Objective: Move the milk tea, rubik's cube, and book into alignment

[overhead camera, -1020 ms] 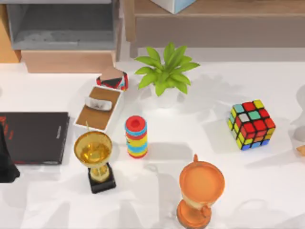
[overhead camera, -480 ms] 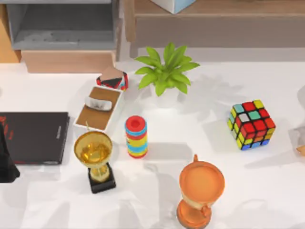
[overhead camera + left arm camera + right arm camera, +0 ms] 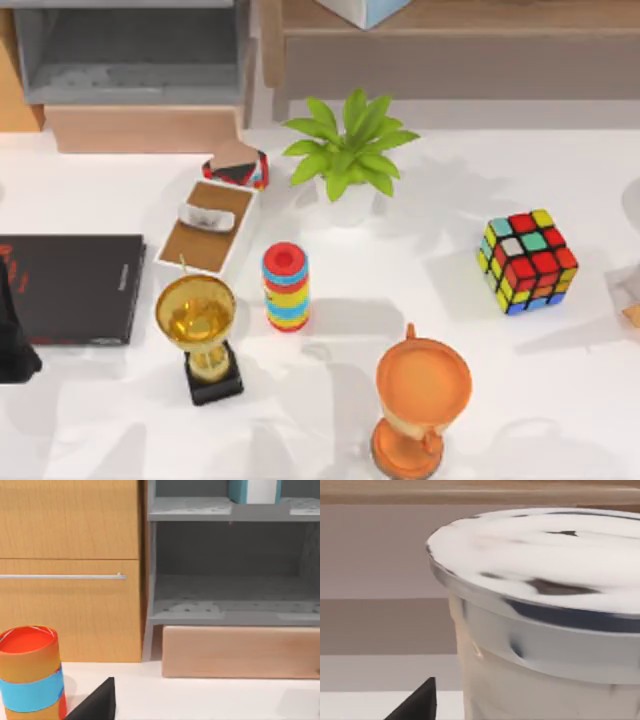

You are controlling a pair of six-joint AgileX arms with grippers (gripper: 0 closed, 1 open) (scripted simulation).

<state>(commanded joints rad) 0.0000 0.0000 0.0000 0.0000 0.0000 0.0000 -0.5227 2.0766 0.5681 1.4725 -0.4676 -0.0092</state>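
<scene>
The rubik's cube (image 3: 527, 262) sits on the white table at the right, clear of both arms. In the right wrist view the milk tea (image 3: 545, 630), a pale cup with a white lid, stands very close in front of my right gripper (image 3: 415, 705), of which a dark tip shows. A teal-blue and white block rests on the wooden shelf at the back and the book, a thin black slab, lies on the table at the left. My left gripper (image 3: 12, 335) is parked at the table's left edge.
A potted plant (image 3: 345, 160), a striped cylinder (image 3: 285, 287), a gold trophy (image 3: 200, 335), an orange trophy (image 3: 420, 400), a brown tray (image 3: 208, 228) and the thin black book (image 3: 72, 288) crowd the left and middle. A grey shelf (image 3: 230, 610) stands behind.
A pale shape at the table's right edge has shifted slightly. Nothing else has moved.
</scene>
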